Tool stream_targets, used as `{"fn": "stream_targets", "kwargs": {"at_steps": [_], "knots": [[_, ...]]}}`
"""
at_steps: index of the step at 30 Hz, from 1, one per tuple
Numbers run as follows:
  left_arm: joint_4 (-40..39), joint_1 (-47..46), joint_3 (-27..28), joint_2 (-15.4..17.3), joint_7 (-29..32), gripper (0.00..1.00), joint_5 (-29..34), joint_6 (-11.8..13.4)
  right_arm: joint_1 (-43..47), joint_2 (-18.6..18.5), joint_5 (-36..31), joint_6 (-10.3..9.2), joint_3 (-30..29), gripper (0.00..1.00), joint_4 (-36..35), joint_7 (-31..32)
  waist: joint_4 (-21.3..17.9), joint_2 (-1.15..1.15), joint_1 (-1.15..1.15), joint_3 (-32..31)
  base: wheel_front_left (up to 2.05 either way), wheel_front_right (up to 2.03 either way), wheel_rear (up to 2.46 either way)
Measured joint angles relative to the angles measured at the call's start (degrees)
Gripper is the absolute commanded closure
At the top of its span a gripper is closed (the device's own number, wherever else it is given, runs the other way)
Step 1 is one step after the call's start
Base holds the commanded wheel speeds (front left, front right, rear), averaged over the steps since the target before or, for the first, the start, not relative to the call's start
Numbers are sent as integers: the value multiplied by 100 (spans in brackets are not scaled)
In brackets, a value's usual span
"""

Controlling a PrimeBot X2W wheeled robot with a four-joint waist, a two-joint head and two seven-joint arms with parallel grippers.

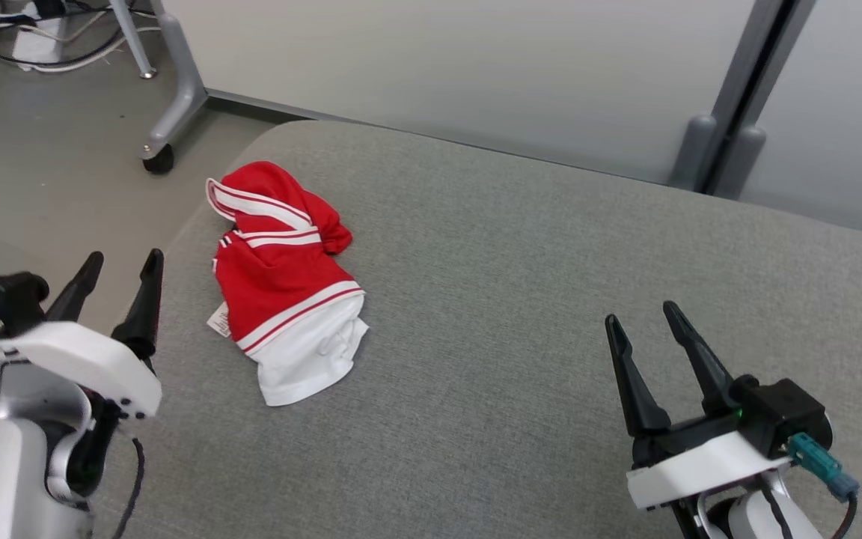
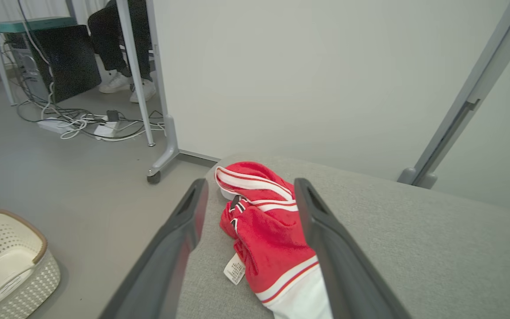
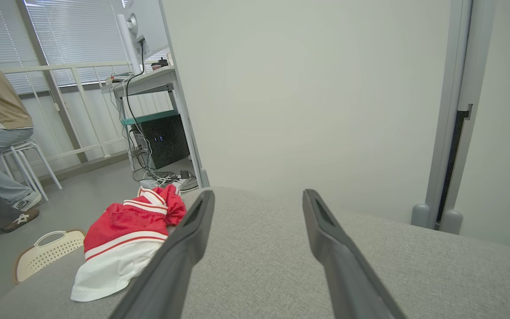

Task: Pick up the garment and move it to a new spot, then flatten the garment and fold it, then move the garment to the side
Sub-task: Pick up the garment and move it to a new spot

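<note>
Near the counter's [image 1: 536,299] left edge the red-and-white garment [image 1: 285,288] lies crumpled. I judge the pick-up not yet begun: my left pincer [image 1: 123,262] hangs just off that edge, my right pincer [image 1: 640,311] over the counter's near right, both spread wide and empty. Next I must reach in and pinch a fold. My left wrist view adds a pale basket [image 2: 7,261] on the floor beside the counter.

The tag [image 2: 234,269] on the garment [image 2: 272,239] bears unreadable print.

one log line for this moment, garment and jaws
phase: before pickup | garment: crumpled, left side of grey cushion | left jaws: open, empty | right jaws: open, empty
</note>
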Motion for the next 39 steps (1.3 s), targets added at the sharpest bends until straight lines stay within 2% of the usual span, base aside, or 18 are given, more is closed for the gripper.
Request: {"fn": "stream_targets", "kwargs": {"at_steps": [3,10,15,18,19,23,24,25,26,27,33,39], "knots": [[428,-548,32,256,706,0,-515,-98,-286,-14,-64,0,36,0,-99,0,-197,0,0,259,0,0,0],[1742,-1706,131,813,2003,0,-1822,-146,-1041,-49,-142,0,279,0,-293,0,-715,0,0,941,0,0,0],[2571,-2093,-4,1165,2481,0,-2257,-153,-1452,-40,-143,0,485,0,-378,0,-1156,0,0,1367,0,0,0],[2870,-2173,-104,1245,2619,0,-2396,-153,-1551,-27,-143,0,515,0,-408,0,-1330,0,0,1518,0,0,0],[3118,-2183,-294,1316,2839,0,-2490,-158,-1605,-18,-144,0,509,0,-438,0,-1491,0,0,1662,0,0,0],[3463,-2185,-489,1416,3293,0,-2880,-158,-1614,-1,-147,0,438,0,-463,0,-1757,0,0,1874,0,0,0],[3500,-2207,-527,1477,3393,6,-2967,-159,-1614,2,-149,0,415,0,-469,0,-1806,0,0,1909,0,0,0],[3520,-2216,-558,1535,3449,51,-3044,-159,-1612,2,-152,0,397,0,-471,0,-1844,0,0,1935,0,0,0],[3537,-2216,-589,1568,3465,80,-3097,-159,-1611,5,-152,0,391,0,-472,0,-1875,0,0,1952,0,0,0],[3528,-2216,-624,1602,3456,100,-3133,-159,-1608,11,-152,0,380,0,-471,0,-1892,0,0,1954,0,0,0],[3389,-2164,-1005,1716,3122,100,-3209,-158,-1594,48,-97,0,390,0,-415,0,-1877,0,0,1770,0,0,0],[2924,-2060,-1517,1986,2588,100,-3086,-159,-1337,86,114,0,452,0,-335,0,-1882,0,0,1214,0,0,0]]}}
